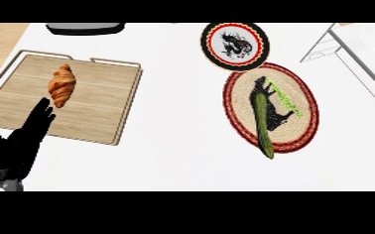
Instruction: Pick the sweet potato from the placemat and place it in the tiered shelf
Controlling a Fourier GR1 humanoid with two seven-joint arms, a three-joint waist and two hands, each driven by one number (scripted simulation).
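Observation:
A round woven placemat (307, 95) with a red rim lies right of centre in the head view. On it rests a long, dark green vegetable (261, 119), lying lengthwise with its near end over the mat's front rim; no orange sweet potato shows. The white tiered shelf (344, 44) stands at the far right corner, partly cut off by the view's edge. My left hand (26, 144) is at the lower left edge, open with fingers up, far from the mat. My right hand is out of view.
A wooden board (95, 104) with metal handles lies at the left and carries a croissant (61, 85). A round plate (210, 42) with a black and red pattern sits just behind the placemat. A dark object (84, 28) shows at the back edge.

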